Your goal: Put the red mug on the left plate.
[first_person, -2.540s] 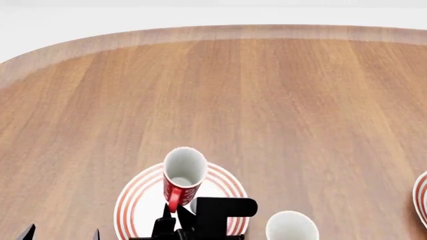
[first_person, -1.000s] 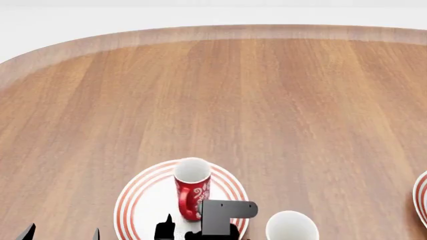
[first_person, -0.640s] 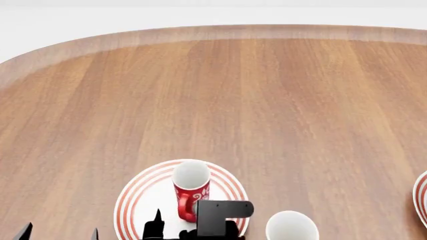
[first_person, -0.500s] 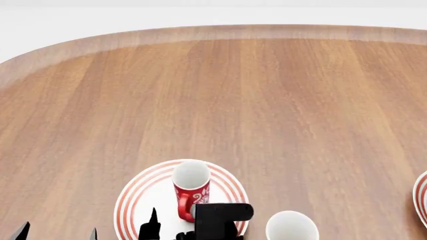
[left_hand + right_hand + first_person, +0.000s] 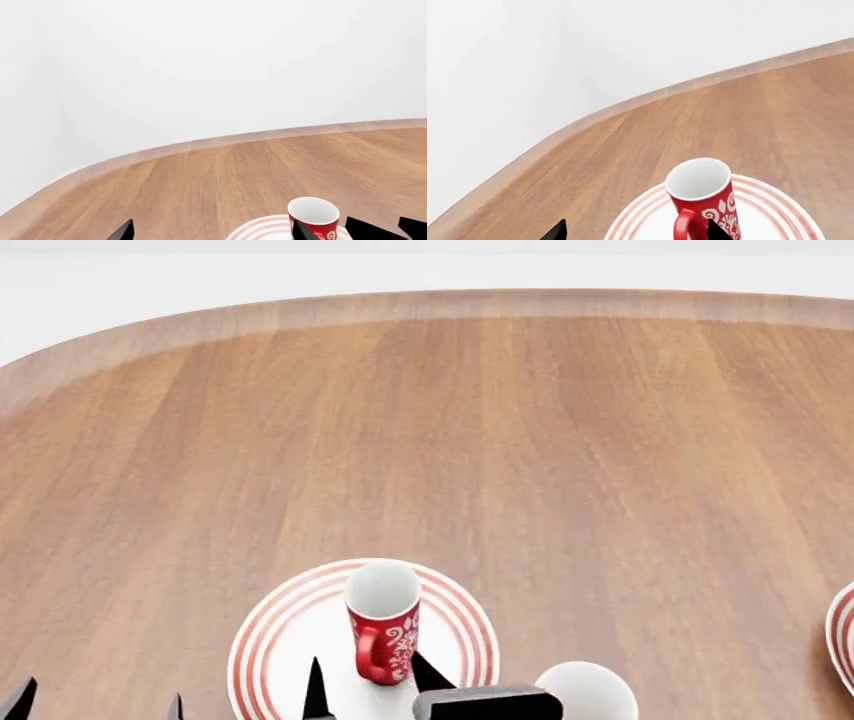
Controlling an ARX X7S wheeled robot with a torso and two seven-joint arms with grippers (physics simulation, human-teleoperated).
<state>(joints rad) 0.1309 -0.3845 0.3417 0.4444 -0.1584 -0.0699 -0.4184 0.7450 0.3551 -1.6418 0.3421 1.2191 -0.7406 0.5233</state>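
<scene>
The red mug (image 5: 384,628) with its white swirl pattern stands upright on the left plate (image 5: 287,640), a white plate with red rings. Its handle faces the near edge. My right gripper (image 5: 371,680) is open, with a dark fingertip on each side of the mug's lower part and neither one closed on it. In the right wrist view the red mug (image 5: 702,199) stands on the left plate (image 5: 640,220), close to one fingertip of the right gripper (image 5: 637,232). My left gripper (image 5: 99,706) is open and empty at the near left. The left wrist view shows the red mug (image 5: 312,219) beside the left gripper (image 5: 212,233).
A plain white mug (image 5: 589,692) stands just right of the left plate, close to my right wrist. Part of a second ringed plate (image 5: 843,628) shows at the right edge. The wooden table's curved far rim (image 5: 427,306) runs across the back.
The mug, held tilted above the plate before, now stands upright on it. My right gripper has opened and drawn back toward the near edge; the left gripper slid slightly to the left.
</scene>
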